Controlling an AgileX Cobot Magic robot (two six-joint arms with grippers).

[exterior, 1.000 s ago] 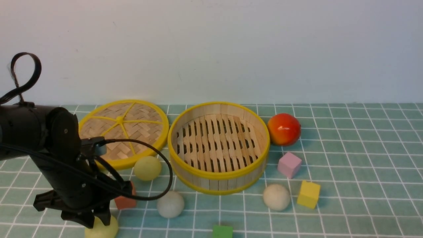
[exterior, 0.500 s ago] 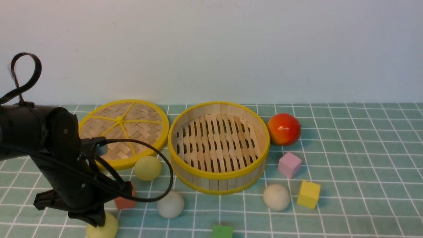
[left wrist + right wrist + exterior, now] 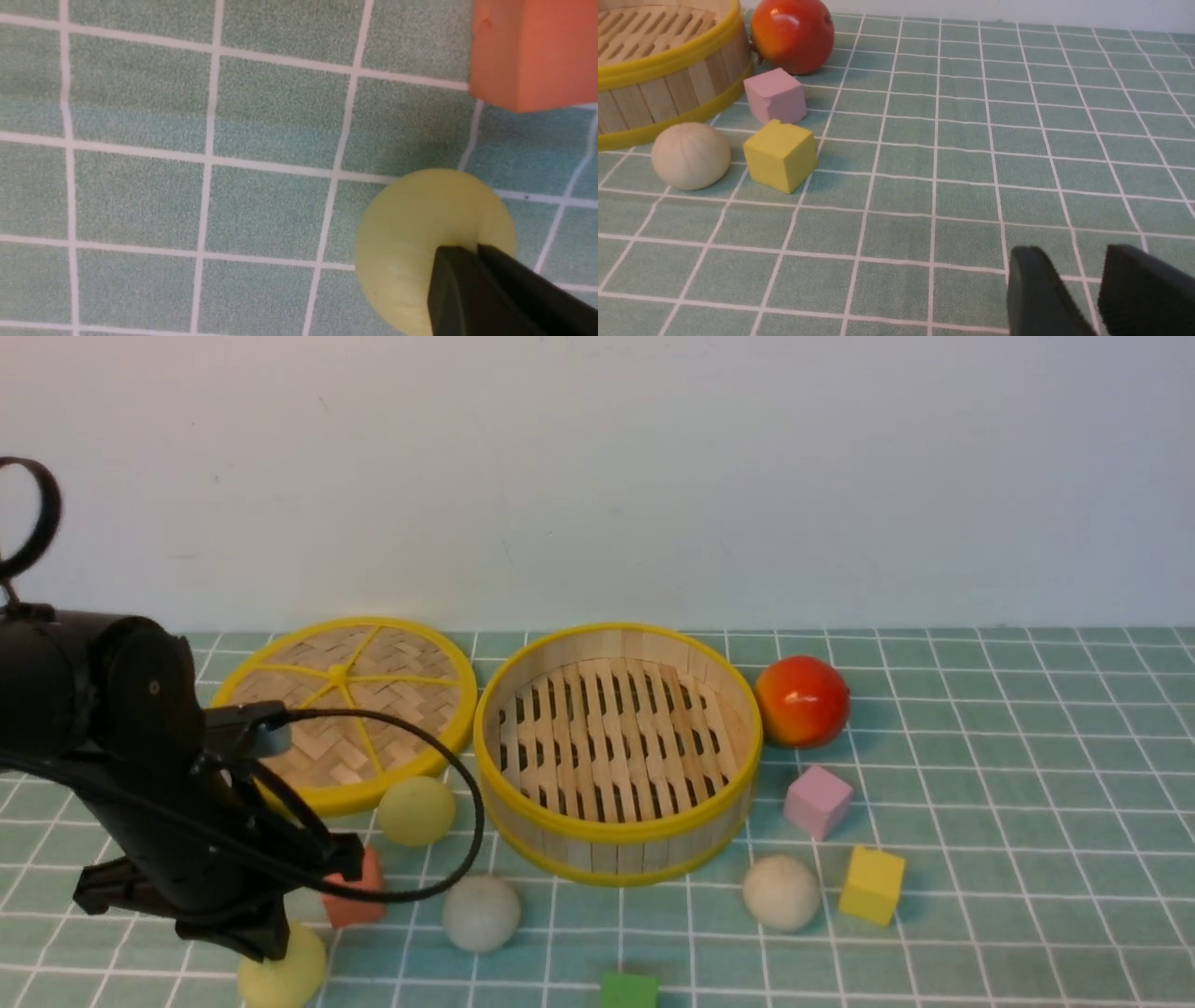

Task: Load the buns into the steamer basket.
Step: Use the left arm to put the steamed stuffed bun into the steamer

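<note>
The left gripper (image 3: 476, 250) pinches a smooth, matte, pale yellow-green bun (image 3: 411, 233) near the worktop's (image 3: 1027, 756) front edge; the right gripper (image 3: 1076, 255) is released.

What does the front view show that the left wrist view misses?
Only the front view shows the steamer basket, which is empty. It also shows the woven lid, the red-orange fruit, three other buns, a pink block, a yellow block and a green block.

Only the left wrist view shows the two dark fingers pinched together on the yellow-green bun, creasing it.

Both show that bun, the orange block nearby and the green checked cloth.
</note>
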